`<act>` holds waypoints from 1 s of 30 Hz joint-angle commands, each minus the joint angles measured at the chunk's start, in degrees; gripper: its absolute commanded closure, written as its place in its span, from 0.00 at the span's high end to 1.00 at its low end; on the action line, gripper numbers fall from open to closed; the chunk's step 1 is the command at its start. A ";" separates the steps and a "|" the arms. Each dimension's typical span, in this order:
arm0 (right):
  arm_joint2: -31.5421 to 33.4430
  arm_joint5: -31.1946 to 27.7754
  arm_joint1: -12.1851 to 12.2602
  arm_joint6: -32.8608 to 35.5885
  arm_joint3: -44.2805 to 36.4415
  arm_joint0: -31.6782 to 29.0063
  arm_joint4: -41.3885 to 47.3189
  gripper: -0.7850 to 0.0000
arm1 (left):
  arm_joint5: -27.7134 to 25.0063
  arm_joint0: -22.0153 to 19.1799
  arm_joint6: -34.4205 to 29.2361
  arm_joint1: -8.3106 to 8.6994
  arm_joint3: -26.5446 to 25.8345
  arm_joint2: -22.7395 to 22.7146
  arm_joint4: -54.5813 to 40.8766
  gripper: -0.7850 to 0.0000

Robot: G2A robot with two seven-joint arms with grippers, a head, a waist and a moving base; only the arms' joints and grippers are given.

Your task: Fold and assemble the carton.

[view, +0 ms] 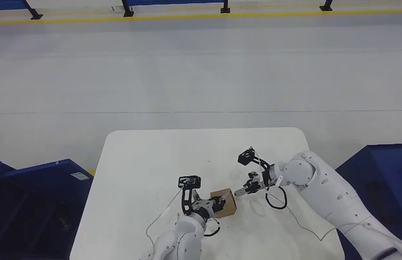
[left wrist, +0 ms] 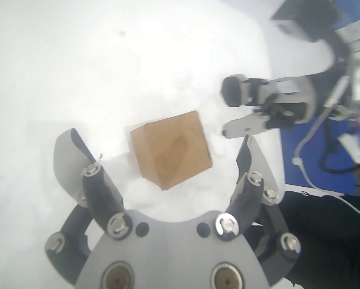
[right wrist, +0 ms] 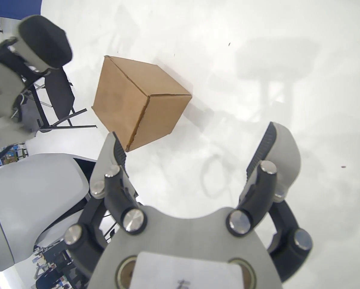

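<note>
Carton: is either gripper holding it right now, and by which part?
Nothing is held. The carton rests on the table; the left gripper and the right gripper are both open near it, neither closed on any face or edge.

Big open robot-test hall here: bare pale grey floor (view: 201, 78) stretching away, yellow painted floor line (view: 201, 15), blue barrier rails on black feet (view: 171, 2), dark blue panels (view: 32, 195) flanking one white round-cornered table (view: 149, 162).

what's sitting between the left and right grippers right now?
The carton, standing on the white table. The top view shows it between the left gripper and the right gripper; both are open.
</note>
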 commanded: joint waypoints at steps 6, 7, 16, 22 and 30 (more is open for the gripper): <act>0.33 0.69 -0.03 -1.08 0.19 -0.16 0.67 1.00 | 1.48 0.07 -0.18 -0.01 0.85 -0.11 -0.29 1.00; 1.07 1.75 -0.07 -2.23 1.01 -0.55 3.16 1.00 | 1.14 -0.03 0.79 -0.07 0.96 -0.61 -1.32 1.00; 6.42 3.70 0.18 10.60 11.63 -1.82 32.24 1.00 | -28.34 0.34 -8.87 3.69 -3.43 -7.28 9.56 1.00; 8.14 7.15 0.27 10.56 14.18 -3.49 38.39 1.00 | -49.62 -0.74 -17.45 6.04 -2.70 -14.13 3.72 1.00; 8.14 7.15 0.27 10.56 14.18 -3.49 38.39 1.00 | -50.82 -1.32 -18.17 6.26 -2.82 -14.69 4.58 1.00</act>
